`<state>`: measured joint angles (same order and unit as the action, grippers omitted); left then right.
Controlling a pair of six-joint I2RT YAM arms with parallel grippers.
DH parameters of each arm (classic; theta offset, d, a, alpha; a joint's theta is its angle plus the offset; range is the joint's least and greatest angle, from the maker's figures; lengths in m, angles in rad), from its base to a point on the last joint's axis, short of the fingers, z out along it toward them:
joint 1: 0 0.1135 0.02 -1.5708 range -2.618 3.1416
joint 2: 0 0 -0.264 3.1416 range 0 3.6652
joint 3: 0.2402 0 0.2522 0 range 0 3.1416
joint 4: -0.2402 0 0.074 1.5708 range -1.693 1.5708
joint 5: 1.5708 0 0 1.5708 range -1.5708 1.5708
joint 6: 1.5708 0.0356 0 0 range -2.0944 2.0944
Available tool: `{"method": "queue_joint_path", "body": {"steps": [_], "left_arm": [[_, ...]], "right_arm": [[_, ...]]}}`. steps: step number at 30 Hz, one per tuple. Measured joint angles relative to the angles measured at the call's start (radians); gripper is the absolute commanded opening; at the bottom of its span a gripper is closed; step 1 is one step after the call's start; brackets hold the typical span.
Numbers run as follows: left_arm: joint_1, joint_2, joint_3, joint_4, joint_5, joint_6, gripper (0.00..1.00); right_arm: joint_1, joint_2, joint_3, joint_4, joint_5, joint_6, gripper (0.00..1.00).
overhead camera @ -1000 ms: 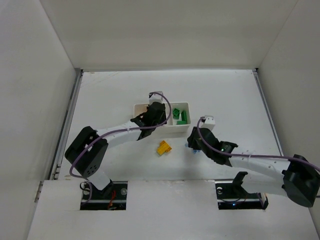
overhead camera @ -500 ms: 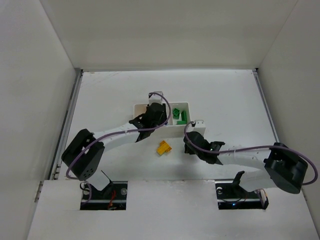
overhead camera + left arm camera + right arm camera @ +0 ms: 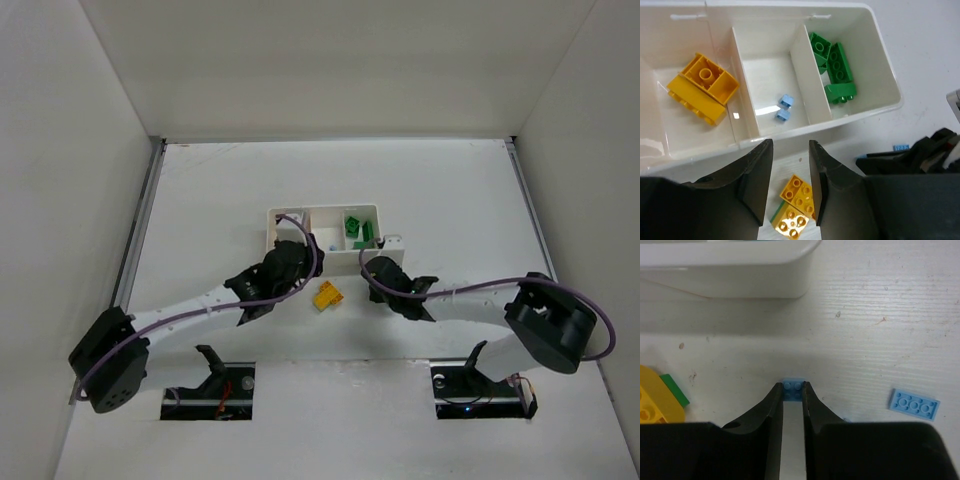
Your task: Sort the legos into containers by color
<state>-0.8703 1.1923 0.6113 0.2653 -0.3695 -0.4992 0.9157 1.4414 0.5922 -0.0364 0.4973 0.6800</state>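
The white tray (image 3: 875, 60) has three compartments: a yellow lego (image 3: 702, 95) in the left one, two pale blue legos (image 3: 785, 107) in the middle one, and green legos (image 3: 835, 70) in the right one. My left gripper (image 3: 789, 180) is open just in front of the tray, and a yellow-orange lego with a green edge (image 3: 797, 202) lies on the table between its fingers. My right gripper (image 3: 793, 390) is shut on a tiny pale blue lego (image 3: 794, 387), low over the table. In the top view the left gripper (image 3: 292, 262) and right gripper (image 3: 375, 268) flank the yellow lego (image 3: 327, 296) in front of the tray (image 3: 275, 215).
A flat pale blue lego plate (image 3: 915, 404) lies on the table to the right of the right gripper. The tray's near wall (image 3: 725, 265) is just ahead of it. White walls enclose the table on three sides.
The left gripper has drawn back out of the tray to the table in front of it, over the yellow lego. The right gripper has moved down to the table near the tray's right front corner.
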Motion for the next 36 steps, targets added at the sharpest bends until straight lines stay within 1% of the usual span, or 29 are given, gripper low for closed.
{"method": "queue_joint_path", "body": {"steps": [3, 6, 9, 11, 13, 16, 21, 22, 25, 30, 34, 36], "left_arm": [[-0.040, -0.051, -0.042, 0.002, -0.005, -0.005, 0.32], [-0.096, -0.087, -0.078, 0.003, -0.005, -0.004, 0.33], [-0.143, -0.111, -0.110, 0.006, -0.006, -0.004, 0.33], [-0.159, -0.117, -0.124, 0.007, -0.008, -0.007, 0.33], [-0.172, -0.118, -0.130, 0.007, -0.013, -0.010, 0.33], [-0.200, -0.122, -0.130, 0.013, -0.023, -0.015, 0.33], [-0.256, -0.116, -0.131, 0.044, -0.035, -0.020, 0.33], [-0.266, -0.109, -0.133, 0.055, -0.039, -0.022, 0.33], [-0.297, -0.073, -0.138, 0.084, -0.048, -0.026, 0.33], [-0.334, 0.016, -0.140, 0.121, -0.055, -0.026, 0.33], [-0.364, 0.104, -0.132, 0.151, -0.054, -0.024, 0.34], [-0.381, 0.150, -0.113, 0.159, -0.053, -0.019, 0.34]], "right_arm": [[0.000, -0.011, 0.004, -0.006, 0.000, -0.011, 0.16], [0.000, -0.085, 0.016, -0.042, 0.000, -0.019, 0.16], [0.000, -0.160, 0.082, -0.062, -0.002, -0.039, 0.16], [-0.006, -0.169, 0.160, -0.058, -0.011, -0.058, 0.17], [-0.016, -0.141, 0.243, -0.038, -0.029, -0.076, 0.17], [-0.045, -0.048, 0.355, 0.014, -0.071, -0.102, 0.17], [-0.097, 0.128, 0.464, 0.047, -0.146, -0.119, 0.20], [-0.106, 0.157, 0.478, 0.046, -0.158, -0.120, 0.23], [-0.126, 0.219, 0.510, 0.045, -0.178, -0.122, 0.38], [-0.150, 0.239, 0.529, 0.046, -0.205, -0.119, 0.43], [-0.163, 0.222, 0.529, 0.048, -0.214, -0.114, 0.42], [-0.169, 0.196, 0.517, 0.053, -0.218, -0.111, 0.38]]}}
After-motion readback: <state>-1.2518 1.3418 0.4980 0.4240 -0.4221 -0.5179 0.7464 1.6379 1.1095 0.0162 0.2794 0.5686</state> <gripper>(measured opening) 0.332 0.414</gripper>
